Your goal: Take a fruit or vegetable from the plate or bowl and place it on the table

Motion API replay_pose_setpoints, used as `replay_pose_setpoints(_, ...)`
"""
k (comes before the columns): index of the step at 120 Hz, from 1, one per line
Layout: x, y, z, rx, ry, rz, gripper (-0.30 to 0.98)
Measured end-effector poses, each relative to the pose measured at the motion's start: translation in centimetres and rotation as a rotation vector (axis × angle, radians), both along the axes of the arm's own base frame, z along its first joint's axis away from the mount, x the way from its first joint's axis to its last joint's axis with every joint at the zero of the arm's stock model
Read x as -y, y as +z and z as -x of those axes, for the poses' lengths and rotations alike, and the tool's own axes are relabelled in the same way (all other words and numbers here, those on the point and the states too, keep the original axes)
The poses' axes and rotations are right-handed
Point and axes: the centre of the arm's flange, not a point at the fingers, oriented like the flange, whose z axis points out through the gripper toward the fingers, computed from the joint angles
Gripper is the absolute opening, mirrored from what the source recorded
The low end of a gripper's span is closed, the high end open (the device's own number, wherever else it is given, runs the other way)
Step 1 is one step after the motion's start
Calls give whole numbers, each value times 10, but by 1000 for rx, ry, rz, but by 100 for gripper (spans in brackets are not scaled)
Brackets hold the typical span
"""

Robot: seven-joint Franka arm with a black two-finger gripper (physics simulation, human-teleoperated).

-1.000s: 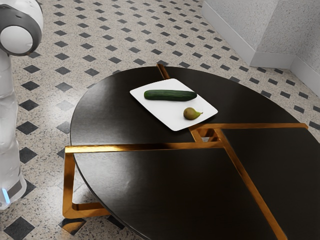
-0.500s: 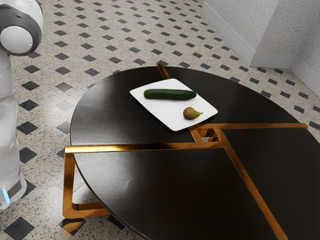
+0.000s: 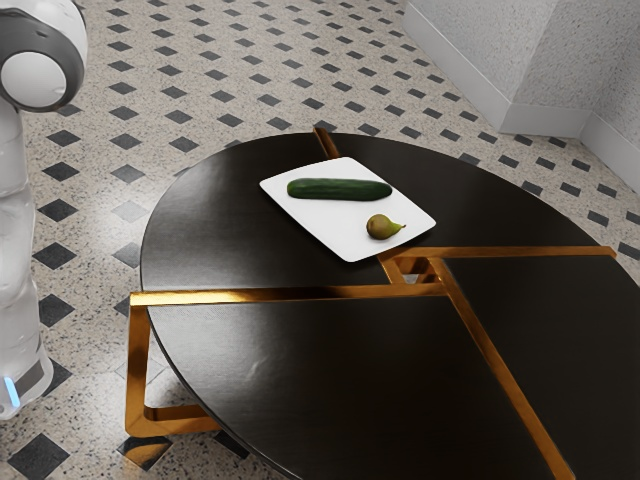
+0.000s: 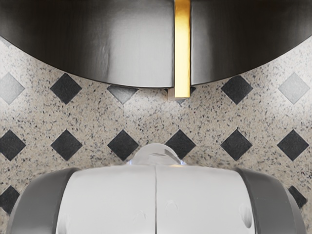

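Our claw's state we cannot tell: whether it stands apart, together or clamped on something is hidden from us. Beneath everything spreads the floor (image 3: 100, 165), pale and speckled, set with dark diamonds. On it stands the round black desk (image 3: 310, 350), its top crossed by brass-coloured strips (image 3: 230, 296) that run together just beside the plate. Behind the desk, toward the exterior view's right, rise pale grey walls (image 3: 470, 60) with a plain baseboard (image 3: 545, 120).

At the exterior view's left our arm (image 3: 20, 220) stands upright, white with a grey joint casing, apart from the desk; a blue light (image 3: 12, 391) glows low on it. In the wrist view we see the arm's white and grey casing, with floor between it and the curved desk edge. A brass-coloured leg frame (image 3: 138, 370) reaches down below the desk's rim.

The white plate (image 3: 340, 225), square with rounded corners, lies flat on the desk. Both our candidates are on it: the long dark green cucumber (image 3: 340, 189), lying on its side, and the small brownish-green fig (image 3: 380, 227), its stem toward the exterior view's right. They lie apart from each other.
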Motion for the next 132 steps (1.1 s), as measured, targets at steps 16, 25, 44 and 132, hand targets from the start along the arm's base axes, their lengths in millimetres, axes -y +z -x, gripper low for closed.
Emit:
replay_pose_setpoints(16, 0, 0, -21, -11, 0, 0, 69)
replay_pose_setpoints(25, 0, 0, -34, -17, 0, 0, 69)
replay_pose_setpoints(44, 0, -3, -65, -29, 0, 0, 69)
replay_pose_setpoints(132, 0, -73, -243, -66, 0, 0, 69)
